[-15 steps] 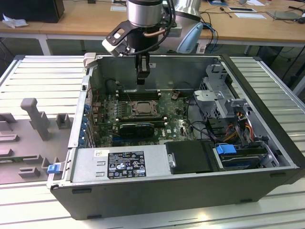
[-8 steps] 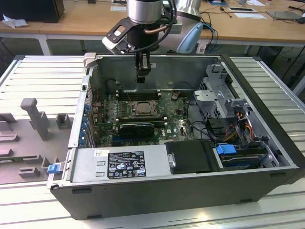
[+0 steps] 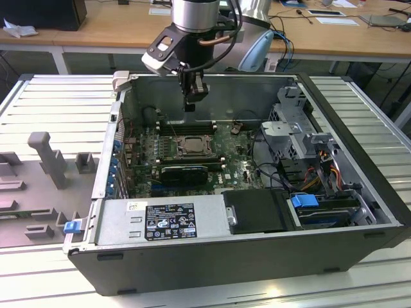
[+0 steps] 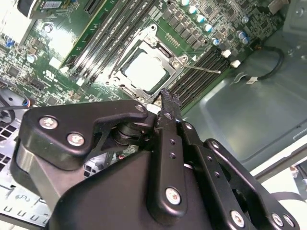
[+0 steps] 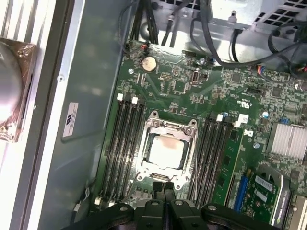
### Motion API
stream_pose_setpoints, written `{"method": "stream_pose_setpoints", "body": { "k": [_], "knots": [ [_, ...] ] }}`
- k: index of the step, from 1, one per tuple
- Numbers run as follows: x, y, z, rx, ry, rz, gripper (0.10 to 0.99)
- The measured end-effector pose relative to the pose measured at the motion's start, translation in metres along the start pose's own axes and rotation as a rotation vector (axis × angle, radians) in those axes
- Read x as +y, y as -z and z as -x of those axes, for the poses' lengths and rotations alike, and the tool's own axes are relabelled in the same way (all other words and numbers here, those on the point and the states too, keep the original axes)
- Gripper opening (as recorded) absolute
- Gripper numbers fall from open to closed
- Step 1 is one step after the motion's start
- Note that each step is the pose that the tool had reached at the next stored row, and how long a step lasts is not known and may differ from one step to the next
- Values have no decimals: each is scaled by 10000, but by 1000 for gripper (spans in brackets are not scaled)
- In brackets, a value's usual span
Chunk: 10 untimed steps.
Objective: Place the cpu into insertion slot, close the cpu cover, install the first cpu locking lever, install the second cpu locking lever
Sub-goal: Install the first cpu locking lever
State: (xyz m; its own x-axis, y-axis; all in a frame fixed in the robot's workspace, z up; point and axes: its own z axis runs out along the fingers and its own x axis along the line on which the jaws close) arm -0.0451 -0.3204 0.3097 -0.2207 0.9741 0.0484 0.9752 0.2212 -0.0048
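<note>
The cpu, a pale silver square, lies in the insertion slot on the green board. The cpu cover, a metal frame, lies flat around it. A thin wire locking lever sticks out from one socket corner over the memory slots; another lever runs along the socket's side. My gripper hangs above the socket, inside the open computer case. Its black fingertips are pressed together with nothing between them, just off the socket's edge in both wrist views.
Long black memory slots flank the socket on both sides. A black ribbed card lies in front of it, with the power supply nearer still. Drive cages and cables fill the exterior view's right. Grey case walls surround everything.
</note>
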Motion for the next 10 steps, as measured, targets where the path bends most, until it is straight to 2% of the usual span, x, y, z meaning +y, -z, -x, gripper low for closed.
{"method": "stream_pose_setpoints", "body": {
  "k": [6,10],
  "knots": [
    [4,0,1,-2,518,-25,106],
    [5,0,1,-5,1081,-52,106]
  ]
}}
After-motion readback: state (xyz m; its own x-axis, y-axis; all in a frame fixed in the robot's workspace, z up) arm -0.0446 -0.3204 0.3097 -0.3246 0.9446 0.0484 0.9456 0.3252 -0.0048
